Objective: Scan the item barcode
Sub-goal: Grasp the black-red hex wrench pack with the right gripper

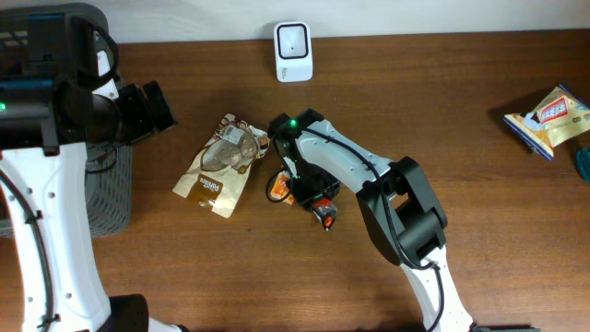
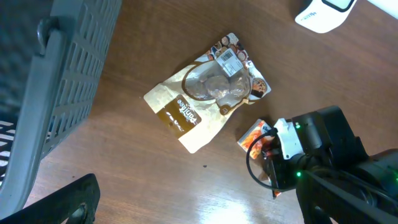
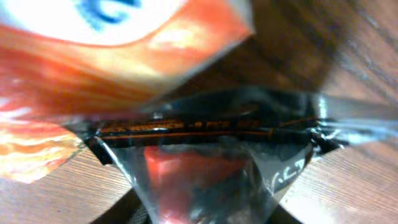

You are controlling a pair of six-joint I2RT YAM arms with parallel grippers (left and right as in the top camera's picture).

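1. Stretching the right arm in from the near edge of the counter [image 1: 461, 101], elbow folded high, forearm running away to the far left, wrist tipping steeply down.
2. Hanging the right gripper [image 1: 302, 194] low over an orange packet [image 1: 278, 190], which is lying flat on the wood just beneath it and slightly to its left.
3. Filling the right wrist view with that packet's blurred orange face and, just below it, the clear crimped edge of a wrapper [image 3: 205, 155] with something red inside. Holding that wrapper between the jaws, with the fingers lost in the blur.
4. Holding the left arm raised at the counter's left side, left gripper [image 1: 162, 109] spread wide, carrying nothing, pointing rightward.
5. Lying between the two grippers: a brown pouch [image 1: 219, 166] with a clear window and a white label facing up.
6. Standing beyond the right gripper, at the far edge: a white scanner [image 1: 293, 51].
7. Sitting below the left gripper: a grey basket [image 1: 106, 198].
8. Resting well off to the right of the right gripper: a yellow-and-blue snack bag [image 1: 550, 118].
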